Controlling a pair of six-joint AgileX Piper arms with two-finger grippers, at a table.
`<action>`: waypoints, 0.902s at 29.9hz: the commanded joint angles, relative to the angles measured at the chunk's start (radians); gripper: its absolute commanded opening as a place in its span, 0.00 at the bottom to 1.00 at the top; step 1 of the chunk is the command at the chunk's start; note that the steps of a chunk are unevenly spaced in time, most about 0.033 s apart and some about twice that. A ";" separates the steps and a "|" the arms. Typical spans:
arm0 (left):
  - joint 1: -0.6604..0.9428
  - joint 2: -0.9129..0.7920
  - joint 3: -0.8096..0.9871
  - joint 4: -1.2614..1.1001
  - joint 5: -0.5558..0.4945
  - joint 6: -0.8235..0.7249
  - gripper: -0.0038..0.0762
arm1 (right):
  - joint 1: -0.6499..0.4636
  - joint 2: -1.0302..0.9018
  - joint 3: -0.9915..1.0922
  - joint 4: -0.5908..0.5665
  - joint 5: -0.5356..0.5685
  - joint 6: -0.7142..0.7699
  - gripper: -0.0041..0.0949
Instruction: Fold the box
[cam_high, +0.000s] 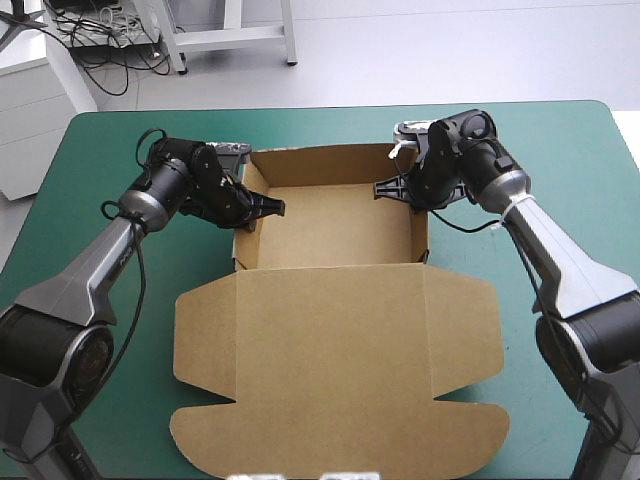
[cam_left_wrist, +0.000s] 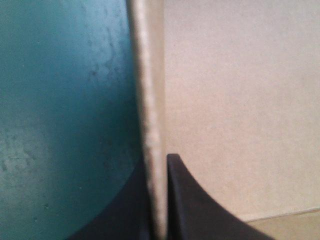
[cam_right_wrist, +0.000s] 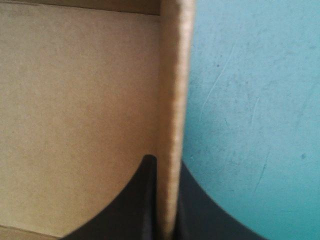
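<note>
Both side walls of the box (cam_high: 335, 228) sit pinched between my black fingers: left gripper (cam_high: 272, 207) nipping the left wall (cam_left_wrist: 151, 100), right gripper (cam_high: 388, 188) the right wall (cam_right_wrist: 172, 90). Hazard: unequal pull from either pinch could crease a wall or skew the tray.

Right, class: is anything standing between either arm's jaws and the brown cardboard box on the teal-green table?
Nothing visible. The left jaws are shut on the left wall of the brown cardboard box, the right jaws on its right wall, with bare board directly between them in both wrist views.
</note>
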 joint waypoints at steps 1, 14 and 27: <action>-0.002 -0.005 -0.035 0.046 0.023 0.004 0.04 | -0.001 0.006 -0.026 0.001 0.016 0.001 0.03; -0.004 0.044 -0.035 0.091 -0.017 0.055 0.04 | -0.001 0.068 -0.026 0.024 0.055 -0.015 0.10; -0.003 0.060 -0.100 -0.001 0.023 0.154 0.62 | -0.001 0.068 -0.026 0.001 0.055 0.000 0.65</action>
